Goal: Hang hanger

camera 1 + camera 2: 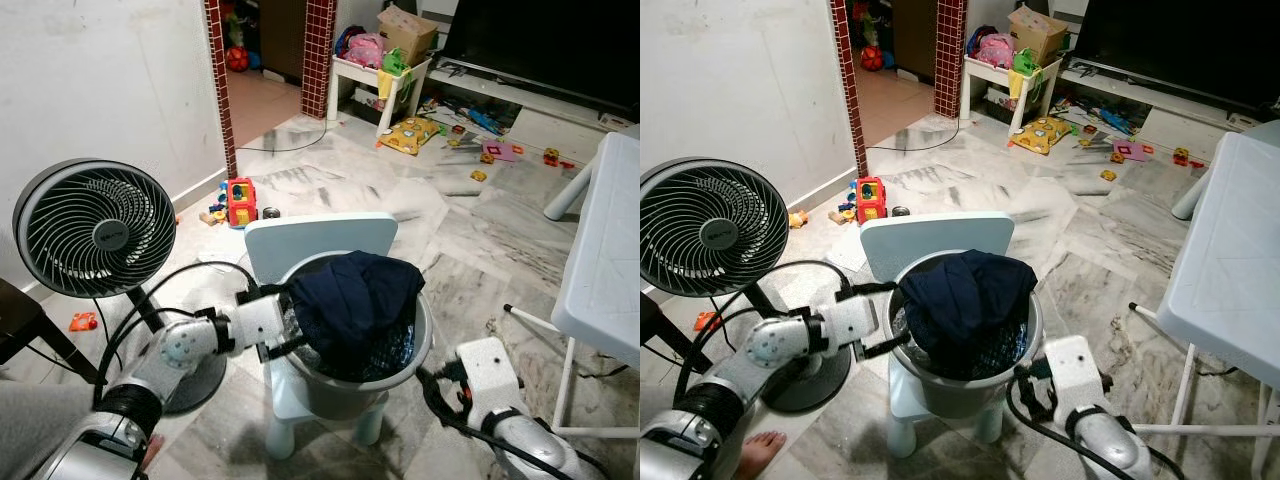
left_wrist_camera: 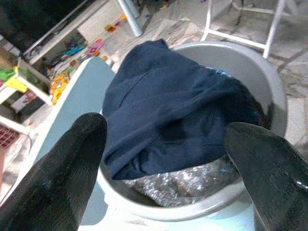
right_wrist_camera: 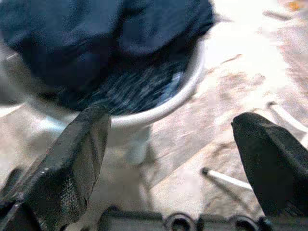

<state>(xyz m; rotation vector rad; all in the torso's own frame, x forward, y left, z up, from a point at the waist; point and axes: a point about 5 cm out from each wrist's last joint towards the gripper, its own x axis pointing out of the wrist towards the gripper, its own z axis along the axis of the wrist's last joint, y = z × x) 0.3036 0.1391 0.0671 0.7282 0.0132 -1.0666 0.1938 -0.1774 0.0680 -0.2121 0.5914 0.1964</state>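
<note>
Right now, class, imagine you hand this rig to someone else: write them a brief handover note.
Left pincer: open, at the left rim of the grey bucket, facing the dark blue garment.
Right pincer: open, holding nothing, beside the bucket's right side.
The bucket stands on a small pale chair, the garment heaped inside and over its rim.
Done: nothing gripped.
Left: no hanger can be made out; find it, then hang it.

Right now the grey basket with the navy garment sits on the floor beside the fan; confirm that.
Wrong in one respect: the grey basket holding the navy garment sits on the pale blue child's chair, not the floor, as the left eye view shows. The fan is beside it.
</note>
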